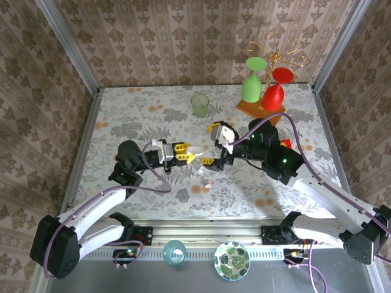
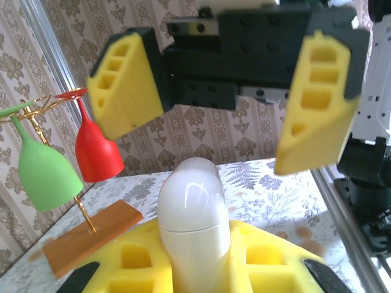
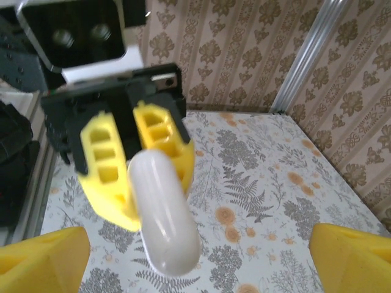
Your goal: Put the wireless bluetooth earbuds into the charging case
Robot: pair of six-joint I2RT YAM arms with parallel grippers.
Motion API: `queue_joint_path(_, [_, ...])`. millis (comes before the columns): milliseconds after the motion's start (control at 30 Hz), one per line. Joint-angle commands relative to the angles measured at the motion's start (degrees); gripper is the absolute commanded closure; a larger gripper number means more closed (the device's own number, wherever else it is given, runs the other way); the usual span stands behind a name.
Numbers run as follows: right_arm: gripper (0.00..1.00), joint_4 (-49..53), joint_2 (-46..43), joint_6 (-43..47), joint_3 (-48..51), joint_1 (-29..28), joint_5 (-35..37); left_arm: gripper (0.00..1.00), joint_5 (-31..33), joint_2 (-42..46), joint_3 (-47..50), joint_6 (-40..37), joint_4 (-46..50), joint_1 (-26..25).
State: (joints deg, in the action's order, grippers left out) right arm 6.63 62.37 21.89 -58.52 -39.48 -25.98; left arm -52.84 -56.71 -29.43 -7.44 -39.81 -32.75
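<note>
**Case clamped left, right gripper spread wide**

The left gripper [image 1: 186, 157] grasps the white charging case [image 2: 192, 213] above mid-surface, well apart from every wall. The right gripper [image 1: 212, 145] faces it, released. Tiny pale earbuds [image 1: 206, 182] lie on the surface [image 1: 122, 116] just nearer the front edge.

**Light and picture quality, three cameras**

Bright, even light from overhead, and I see no hard shadows. On the top camera the white case [image 1: 197, 150] reads small and washed pale, and the table shadows below it are faint and soft-edged. Left wrist: sharp, with a broad soft sheen on the dome of the case [image 2: 194, 189]; far right of it the frame burns out near white. Right wrist: the case [image 3: 164, 213] and the left gripper's fingers [image 3: 160, 131] behind it are smeared soft, while the wallpaper beyond is crisper. The right gripper's fingers [image 3: 43, 262] below it are fully out of focus.
</note>
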Motion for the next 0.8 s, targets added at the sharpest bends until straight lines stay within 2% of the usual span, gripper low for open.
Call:
queue_joint_path(0, [0.07, 0.9, 1.47, -5.62, -3.06, 0.41, 1.09, 0.94, -2.41, 0.52, 0.84, -6.93, -0.14, -0.8])
queue_joint_path(167, [0.07, 0.56, 2.06, -5.52, -3.98, 0.64, 2.77, 0.97, -2.68, 0.62, 1.31, -6.19, -2.01, -1.0])
queue_joint_path(333, [0.07, 1.96, 1.71, -1.64, -3.06, 0.55, -4.93, 1.0, -0.76, 0.47, 1.82, -5.61, -2.67, -1.0])
queue_joint_path(433, [0.06, 2.87, 2.03, -0.08, -2.35, 0.14, -5.95, 1.0, 0.31, 0.37, 2.29, -5.54, -3.78, -1.0])
queue_joint_path(767, [0.06, 3.79, 4.59, 0.9, -2.39, 0.02, 4.38, 1.0, 2.08, 0.12, 2.93, -4.16, -4.92, -1.0])
